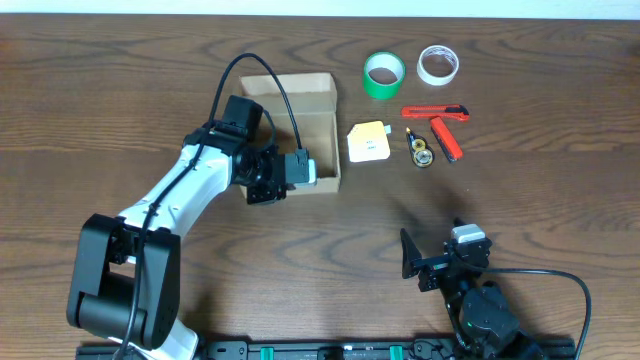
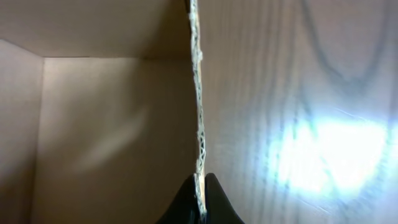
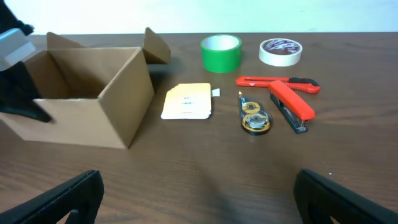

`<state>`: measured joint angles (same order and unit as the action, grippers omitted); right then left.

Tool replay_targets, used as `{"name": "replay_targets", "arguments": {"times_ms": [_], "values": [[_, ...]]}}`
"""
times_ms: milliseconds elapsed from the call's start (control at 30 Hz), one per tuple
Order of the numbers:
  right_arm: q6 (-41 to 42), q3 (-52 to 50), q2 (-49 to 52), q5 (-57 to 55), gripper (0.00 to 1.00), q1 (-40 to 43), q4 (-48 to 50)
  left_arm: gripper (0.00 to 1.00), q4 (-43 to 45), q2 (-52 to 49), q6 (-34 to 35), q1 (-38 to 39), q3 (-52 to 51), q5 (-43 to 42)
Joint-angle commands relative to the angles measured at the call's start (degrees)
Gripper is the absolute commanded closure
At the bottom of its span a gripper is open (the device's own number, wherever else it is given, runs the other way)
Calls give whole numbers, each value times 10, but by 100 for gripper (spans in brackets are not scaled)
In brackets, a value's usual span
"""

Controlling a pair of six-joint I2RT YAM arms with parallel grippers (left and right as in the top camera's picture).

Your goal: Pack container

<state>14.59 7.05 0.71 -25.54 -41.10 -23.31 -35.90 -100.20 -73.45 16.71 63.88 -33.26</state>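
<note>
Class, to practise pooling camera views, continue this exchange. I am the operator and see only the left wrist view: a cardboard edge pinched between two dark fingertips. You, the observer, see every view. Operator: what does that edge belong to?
Observer: An open brown cardboard box. The left gripper is shut on one of its walls.
Operator: What lies outside it?
Observer: To its right lie a green tape roll, a white tape roll, a red cutter, a red stapler and a yellow notepad.
Operator: And the other arm?
Observer: The right gripper is open, apart from those things, holding nothing.
</note>
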Motion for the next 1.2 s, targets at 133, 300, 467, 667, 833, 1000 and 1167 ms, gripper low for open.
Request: {"name": "replay_targets", "arguments": {"times_ms": [133, 300, 467, 667, 833, 1000, 1167], "values": [[-5, -2, -3, -6, 1, -5, -1, 95, -18, 3, -60, -2, 38, -13], [-5, -2, -3, -6, 1, -5, -1, 95, -18, 2, -73, -2, 39, -13], [-5, -2, -3, -6, 1, -5, -1, 95, -17, 2, -73, 3, 39, -27], [-5, -2, -3, -6, 1, -5, -1, 94, -16, 2, -71, 8, 39, -23], [-5, -2, -3, -6, 1, -5, -1, 94, -16, 2, -26, 9, 39, -22], [-5, -2, -3, -6, 1, -5, -1, 94, -13, 2, 5, 9, 39, -22], [-5, -2, -3, -6, 1, -5, -1, 95, 5, 2, 44, 10, 39, -23]]}}
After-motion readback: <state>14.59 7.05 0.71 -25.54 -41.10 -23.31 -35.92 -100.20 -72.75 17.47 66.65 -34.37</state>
